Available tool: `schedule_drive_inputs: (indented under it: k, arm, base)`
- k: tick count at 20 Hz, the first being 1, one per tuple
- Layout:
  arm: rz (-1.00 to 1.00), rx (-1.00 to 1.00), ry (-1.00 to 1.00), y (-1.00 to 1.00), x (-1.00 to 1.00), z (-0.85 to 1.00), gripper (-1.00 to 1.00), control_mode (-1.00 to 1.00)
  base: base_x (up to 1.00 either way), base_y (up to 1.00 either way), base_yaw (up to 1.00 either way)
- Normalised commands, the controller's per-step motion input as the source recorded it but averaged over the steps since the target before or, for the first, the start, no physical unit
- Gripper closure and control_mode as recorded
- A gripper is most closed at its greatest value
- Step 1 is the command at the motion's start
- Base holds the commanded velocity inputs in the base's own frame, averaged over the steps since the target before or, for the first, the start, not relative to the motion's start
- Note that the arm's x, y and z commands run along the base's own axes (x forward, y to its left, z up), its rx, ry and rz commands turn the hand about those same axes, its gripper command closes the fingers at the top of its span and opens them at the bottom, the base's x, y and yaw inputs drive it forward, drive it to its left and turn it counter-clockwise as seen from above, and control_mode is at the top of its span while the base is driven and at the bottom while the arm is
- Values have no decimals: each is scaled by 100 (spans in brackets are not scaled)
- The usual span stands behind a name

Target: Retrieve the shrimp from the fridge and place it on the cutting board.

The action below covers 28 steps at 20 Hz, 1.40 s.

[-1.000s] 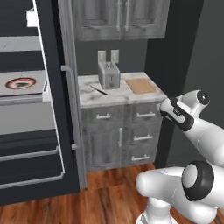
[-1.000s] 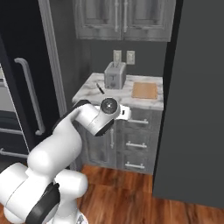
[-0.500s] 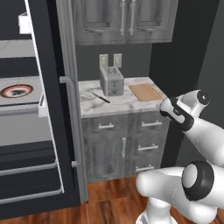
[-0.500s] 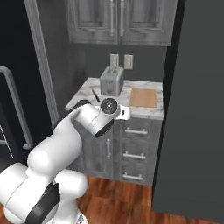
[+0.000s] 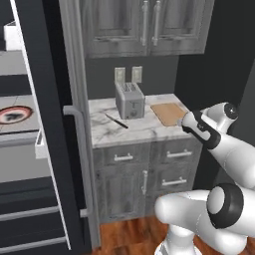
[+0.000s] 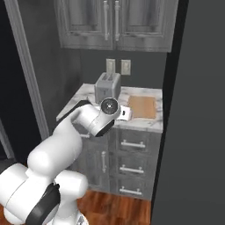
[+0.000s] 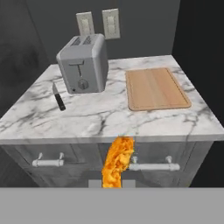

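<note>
Shrimp [image 7: 117,162]: orange curved morsel at the bottom centre of the hand view, right where the tool's tips would rise, in front of the desk's drawer fronts and below its edge in that view.
Tool [image 7: 114,181]: seemingly clamped on the shrimp, since the morsel hangs in the air at the tips; the fingers themselves are hidden behind it, so this is a judgement.
Arm: white, bent at the elbow, with the wrist [image 5: 199,125] held just short of the desk's front edge in the left base view.
Cutting board [image 7: 155,89]: light-brown wooden rectangle lying flat on the right part of the marble desk [image 7: 100,118], nothing on it.
Toaster [image 7: 83,64]: silver, upright at the back left of the desk, beside the board but apart from it.
Knife [image 7: 58,98]: small, dark-handled, lying left of the toaster's front.
Fridge [image 5: 42,149]: tall and black, left of the desk, door open, pale shelves inside, one carrying a white plate with an orange-red ring [image 5: 12,114].
Step in hand: carrying the shrimp toward the board; pickup looks done, placing not yet done.
Next move: drive the base on toward the desk with the tool held as it is, reach forward and to the right over the board, lower it, then part the fingers.
</note>
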Motion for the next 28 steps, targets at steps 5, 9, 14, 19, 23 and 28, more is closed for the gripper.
schedule_drive_inputs:
  k: [5, 9, 14, 19, 23, 28]
  arm:
    - [0, 0, 0, 0, 0, 0, 100, 100]
    - [0, 0, 0, 0, 0, 0, 100, 100]
    - [0, 0, 0, 0, 0, 0, 100, 100]
    - [0, 0, 0, 0, 0, 0, 100, 100]
    - [0, 0, 0, 0, 0, 0, 100, 100]
    - [0, 0, 0, 0, 0, 0, 100, 100]
  base:
    - [52, -33, 0]
    - [53, -37, 0]
    - [55, -32, 0]
    - [56, -24, 0]
    - [55, -19, 0]
    - [46, -17, 0]
